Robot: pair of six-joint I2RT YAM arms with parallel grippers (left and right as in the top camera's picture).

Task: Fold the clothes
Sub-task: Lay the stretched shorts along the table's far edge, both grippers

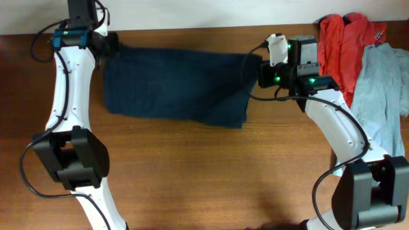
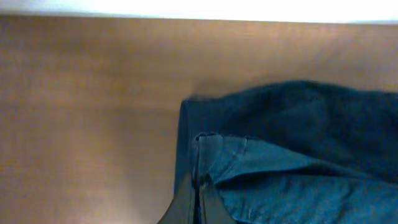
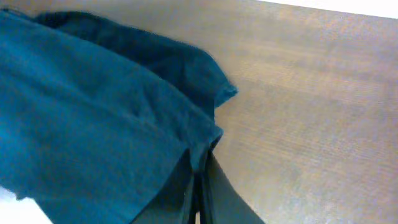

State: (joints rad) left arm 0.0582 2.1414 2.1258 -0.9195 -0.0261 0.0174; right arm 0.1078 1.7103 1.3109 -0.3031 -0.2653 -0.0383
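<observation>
While both arms (image 1: 67, 83) (image 1: 339, 124) reach forward, left gripper (image 2: 199, 185) and right gripper (image 3: 200, 165) pinch the shorts' (image 1: 176, 86) opposite ends.

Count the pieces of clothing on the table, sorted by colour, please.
navy-blue shorts: 1
red garment: 1
pale blue-grey shirt: 1
Total: 3
</observation>
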